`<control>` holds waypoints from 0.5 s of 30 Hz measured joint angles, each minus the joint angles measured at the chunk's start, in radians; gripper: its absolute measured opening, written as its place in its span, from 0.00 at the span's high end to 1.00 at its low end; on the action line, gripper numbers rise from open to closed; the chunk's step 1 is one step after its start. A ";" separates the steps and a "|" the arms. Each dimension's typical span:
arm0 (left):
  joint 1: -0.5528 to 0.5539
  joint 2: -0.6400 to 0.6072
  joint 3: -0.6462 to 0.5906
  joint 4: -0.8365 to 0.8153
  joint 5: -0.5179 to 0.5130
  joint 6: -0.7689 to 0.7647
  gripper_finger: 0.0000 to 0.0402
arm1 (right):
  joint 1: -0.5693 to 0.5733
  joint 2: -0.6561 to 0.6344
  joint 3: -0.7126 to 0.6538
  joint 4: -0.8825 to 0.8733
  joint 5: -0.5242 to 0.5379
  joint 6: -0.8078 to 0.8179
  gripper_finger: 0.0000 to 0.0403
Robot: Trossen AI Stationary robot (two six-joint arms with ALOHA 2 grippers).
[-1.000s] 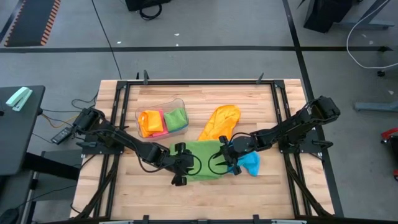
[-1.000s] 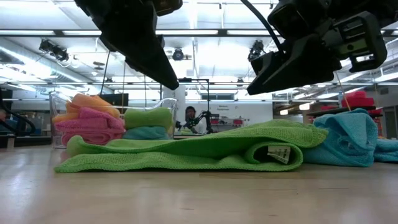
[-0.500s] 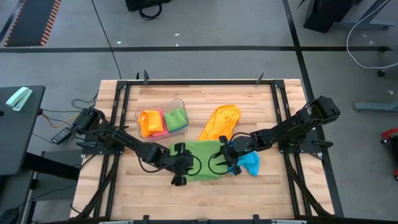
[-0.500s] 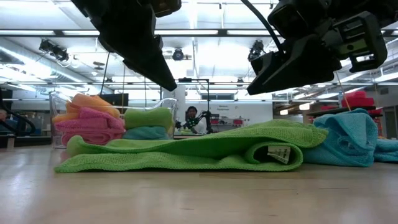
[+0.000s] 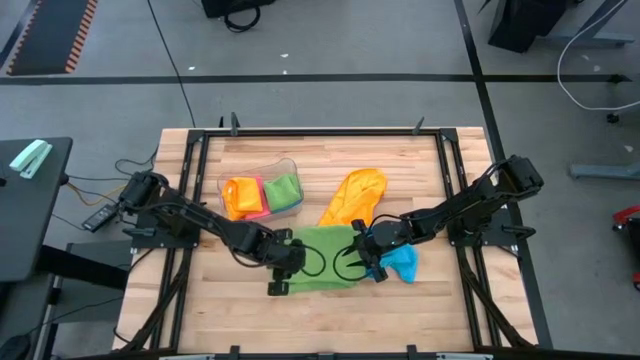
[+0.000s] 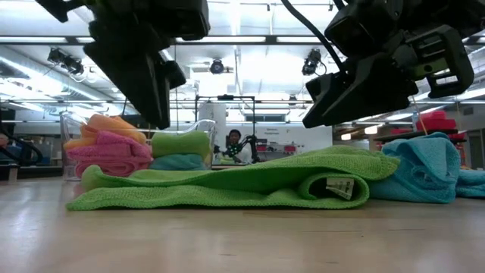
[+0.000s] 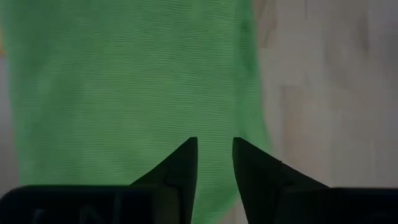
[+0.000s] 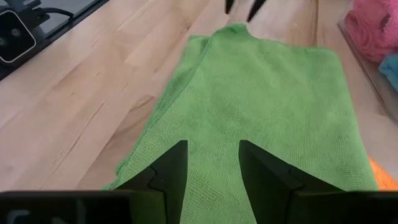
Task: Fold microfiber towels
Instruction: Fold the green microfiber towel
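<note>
I have the green microfiber towel (image 5: 325, 258) lying on the wooden table (image 5: 420, 170), already doubled over, with its rolled fold and label showing in the low view. My left gripper (image 7: 214, 163) hangs over the towel's near corner, its fingers parted by a narrow gap with nothing between them; green cloth lies just below and ahead of the tips, bare wood to one side. My right gripper (image 8: 212, 163) hovers over the opposite end, jaws somewhat apart and empty, the towel stretching away in front of them. The blue towel (image 5: 402, 262) sits crumpled just beside the right gripper, the orange towel (image 5: 355, 194) beyond it, and finished ones are stacked in the clear plastic tub (image 5: 262, 190). I judge this as mid-fold: next I'd lower both grippers, pinch the edge, and carry it across.
</note>
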 joint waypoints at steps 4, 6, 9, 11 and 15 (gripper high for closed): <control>0.014 0.000 0.000 -0.003 -0.042 0.000 0.67 | 0.000 0.000 0.000 -0.002 0.000 0.003 0.62; 0.019 0.000 0.000 -0.007 -0.043 0.001 0.64 | 0.000 0.000 0.000 -0.002 0.000 0.004 0.62; 0.014 0.000 0.000 -0.018 -0.044 0.041 0.60 | 0.000 0.000 0.000 -0.006 0.000 0.003 0.62; 0.008 0.000 0.000 -0.023 -0.045 0.066 0.58 | 0.000 0.000 0.000 -0.017 0.000 0.003 0.62; 0.008 0.032 0.000 -0.011 -0.055 0.070 0.59 | 0.000 -0.004 0.000 -0.086 0.000 0.000 0.62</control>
